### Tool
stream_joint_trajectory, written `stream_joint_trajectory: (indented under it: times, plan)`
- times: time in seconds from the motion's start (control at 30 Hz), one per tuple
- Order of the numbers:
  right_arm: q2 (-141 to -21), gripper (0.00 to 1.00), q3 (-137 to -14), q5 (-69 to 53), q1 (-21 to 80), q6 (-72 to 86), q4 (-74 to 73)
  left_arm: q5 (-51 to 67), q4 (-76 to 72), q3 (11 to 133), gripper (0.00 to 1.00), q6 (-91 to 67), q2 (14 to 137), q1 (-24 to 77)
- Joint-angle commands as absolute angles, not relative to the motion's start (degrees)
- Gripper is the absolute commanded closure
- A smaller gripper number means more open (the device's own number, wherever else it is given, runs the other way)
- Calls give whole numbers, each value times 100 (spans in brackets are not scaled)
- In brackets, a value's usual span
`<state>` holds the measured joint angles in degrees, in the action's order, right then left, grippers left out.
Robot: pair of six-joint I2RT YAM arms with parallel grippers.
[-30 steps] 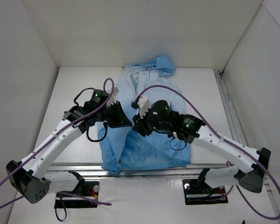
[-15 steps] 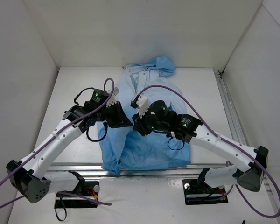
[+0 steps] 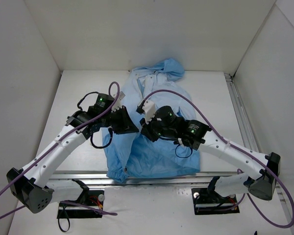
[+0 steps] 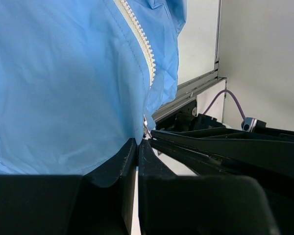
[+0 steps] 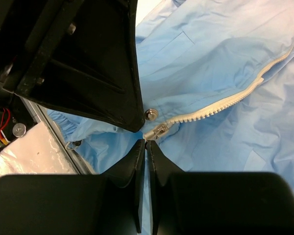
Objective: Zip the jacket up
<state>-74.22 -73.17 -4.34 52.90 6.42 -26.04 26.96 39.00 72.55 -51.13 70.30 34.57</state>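
Observation:
The light blue jacket (image 3: 154,156) lies on the table with its front held up by the grippers, hood at the far end. Both grippers meet over its lower front. My left gripper (image 4: 137,142) is shut, pinching the blue fabric just beside the zipper's lower end; white zipper teeth (image 4: 144,46) run up above it. My right gripper (image 5: 145,142) is shut, its tips pinching the end of the metal zipper pull (image 5: 158,131), from which open white teeth (image 5: 220,105) run off to the right. A metal snap (image 5: 151,114) sits just above the pull. The left gripper's black fingers (image 5: 103,73) fill the upper left of the right wrist view.
A metal rail (image 3: 161,178) runs along the table's near edge under the jacket hem, and another rail (image 3: 240,112) along the right side. White walls close in three sides. Purple cables (image 3: 186,100) loop over both arms.
My right gripper's jaws have closed at the zipper pull, and that arm has edged slightly left. The left gripper has stayed shut on the fabric in place.

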Motion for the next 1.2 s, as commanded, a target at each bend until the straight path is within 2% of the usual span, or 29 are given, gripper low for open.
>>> stream_joint_trajectory:
  times: [0.0, 0.33, 0.9, 1.03, 1.17]
  plan:
    - [-7392, 100, -7365, -124, 5344, 677, -2250, 2874, 3727, 7453, 100, -5107, 6891, 3419]
    - [-7269, 100, -7427, 342, 5344, 694, -2250, 2935, 3911, 7497, 100, -4922, 6873, 3419]
    - [-7857, 100, -7603, 879, 5168, 501, -2145, 3981, 4421, 7691, 100, -4166, 6741, 3366]
    - [-7875, 100, -7480, 905, 5010, 483, -2031, 4210, 4377, 7550, 100, -4096, 6697, 3313]
    - [-7727, 100, -7445, 380, 4738, 588, -2004, 4078, 4447, 7506, 100, -3982, 6680, 3313]
